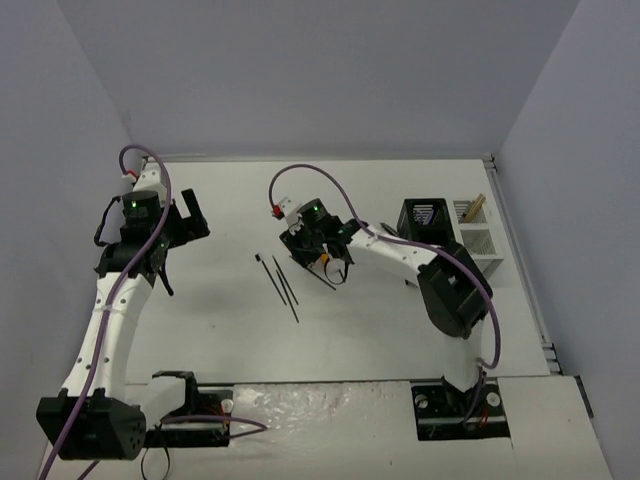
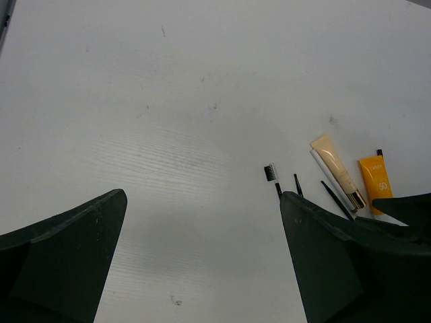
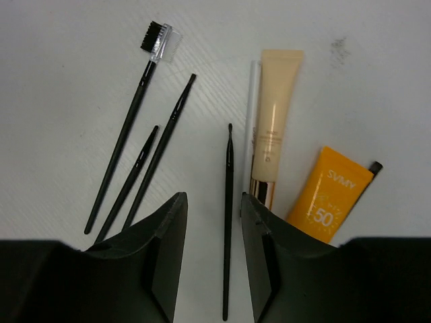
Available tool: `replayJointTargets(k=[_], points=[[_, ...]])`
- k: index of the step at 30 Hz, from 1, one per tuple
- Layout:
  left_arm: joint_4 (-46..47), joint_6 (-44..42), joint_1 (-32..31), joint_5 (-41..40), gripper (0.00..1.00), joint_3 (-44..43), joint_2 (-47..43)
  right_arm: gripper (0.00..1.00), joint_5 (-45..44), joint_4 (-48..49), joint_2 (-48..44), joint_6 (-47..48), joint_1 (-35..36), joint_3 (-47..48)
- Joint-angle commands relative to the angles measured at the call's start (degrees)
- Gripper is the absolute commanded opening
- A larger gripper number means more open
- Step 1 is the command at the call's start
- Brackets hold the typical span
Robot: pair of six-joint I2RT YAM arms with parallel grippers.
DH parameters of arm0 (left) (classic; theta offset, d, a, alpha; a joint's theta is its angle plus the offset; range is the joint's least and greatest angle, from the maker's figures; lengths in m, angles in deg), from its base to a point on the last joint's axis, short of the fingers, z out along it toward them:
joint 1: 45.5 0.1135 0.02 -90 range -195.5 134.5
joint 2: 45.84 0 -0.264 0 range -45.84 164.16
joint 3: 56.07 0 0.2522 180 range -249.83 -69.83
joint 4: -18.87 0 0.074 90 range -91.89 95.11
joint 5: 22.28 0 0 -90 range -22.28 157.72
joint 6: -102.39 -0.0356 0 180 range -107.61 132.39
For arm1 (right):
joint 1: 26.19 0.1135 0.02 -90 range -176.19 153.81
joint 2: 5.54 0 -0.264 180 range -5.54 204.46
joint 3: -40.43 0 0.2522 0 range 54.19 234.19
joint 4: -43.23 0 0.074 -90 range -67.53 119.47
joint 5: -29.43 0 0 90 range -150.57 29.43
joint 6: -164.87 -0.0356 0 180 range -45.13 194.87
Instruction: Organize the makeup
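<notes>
The right end effector (image 3: 214, 202) is over the surface (image 3: 377, 81), fingers narrowly parted around a thin black brush (image 3: 228, 175) but not gripping it. A beige tube (image 3: 275, 114) and an orange tube (image 3: 328, 195) lie just beside the brush. The left end effector (image 2: 202, 202) gapes wide, empty.

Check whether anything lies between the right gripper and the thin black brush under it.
Nothing visible does. The thin black brush lies in the gap of the open right gripper; a beige tube lies close beside.
</notes>
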Motion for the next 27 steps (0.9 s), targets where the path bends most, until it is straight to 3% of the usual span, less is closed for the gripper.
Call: replayJointTargets(k=[1,15,27], points=[[2.63,0.86,0.40,0.28,0.97,-1.97,0.31,0.34,-0.32,1.60,3.36,1.28,1.22,6.84],[2.62,0.95,2.16,0.64,0.97,-2.06,0.49,0.31,-4.37,0.65,15.58,1.75,1.79,17.60],[2.54,1.13,2.49,1.04,0.97,-2.06,0.48,0.29,-6.33,-2.07,19.64,2.26,0.86,20.45]])
